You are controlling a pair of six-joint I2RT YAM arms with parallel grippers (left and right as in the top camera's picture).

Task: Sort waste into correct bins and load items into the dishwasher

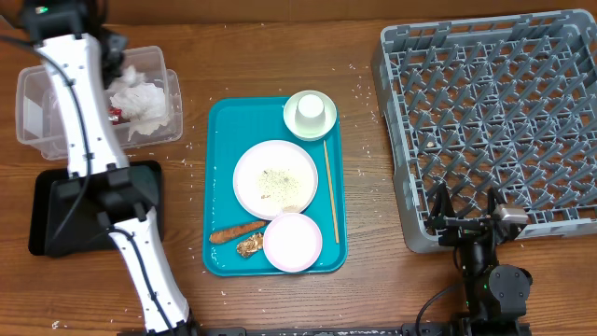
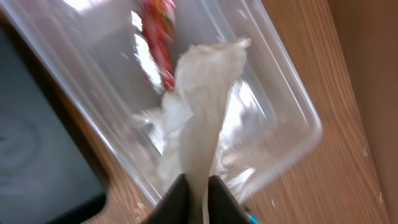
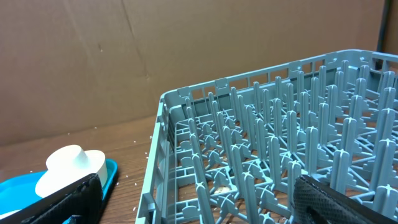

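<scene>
Trash step: left claw (image 2: 198, 186) clamped on the tissue (image 2: 202, 112), I think over the bin (image 2: 309, 121) at the far-left corner of the worktop (image 1: 280, 56); next, just let go.

No readable text anywhere; the red wrapper (image 2: 158, 43) in the clear bin (image 2: 283, 87) perhaps bears print, too blurred.

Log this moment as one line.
left gripper: shut on tissue, over clear bin | right gripper: open, by dish rack | teal tray: holds plate, bowl, cup
</scene>
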